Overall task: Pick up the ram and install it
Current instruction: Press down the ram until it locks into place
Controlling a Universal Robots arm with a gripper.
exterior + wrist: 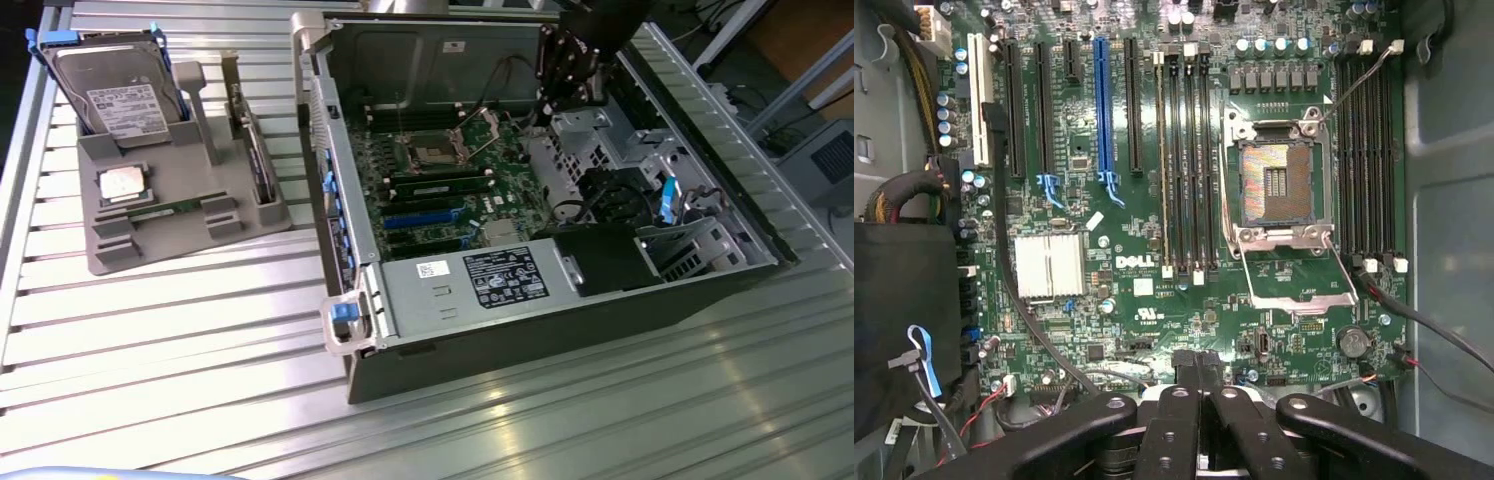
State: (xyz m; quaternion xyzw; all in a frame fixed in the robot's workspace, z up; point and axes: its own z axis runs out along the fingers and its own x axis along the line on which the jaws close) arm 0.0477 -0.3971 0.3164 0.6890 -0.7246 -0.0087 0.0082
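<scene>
The ram [171, 209], a thin green stick, lies flat in a slot of the grey holder [160, 240] at the exterior view's left, beside the open computer case [534, 290]. My gripper [577, 88] hangs far from the ram, above the case's back end. In the wrist view my gripper [1199, 378] is shut, its dark fingers pressed together with nothing between them. It looks straight down on the green motherboard [1144, 300]. Long black memory slots [1185, 160] run beside the open CPU socket [1277, 182], and more slots [1365, 150] lie on the socket's other side.
The holder also carries a grey hard drive [118, 95] standing upright, a square silver CPU chip [123, 185] and an upright card [254, 150]. Inside the case are a grey power supply [607, 258], cables [1414, 320] and a silver heatsink [1049, 265]. All stands on a ribbed metal table [200, 340].
</scene>
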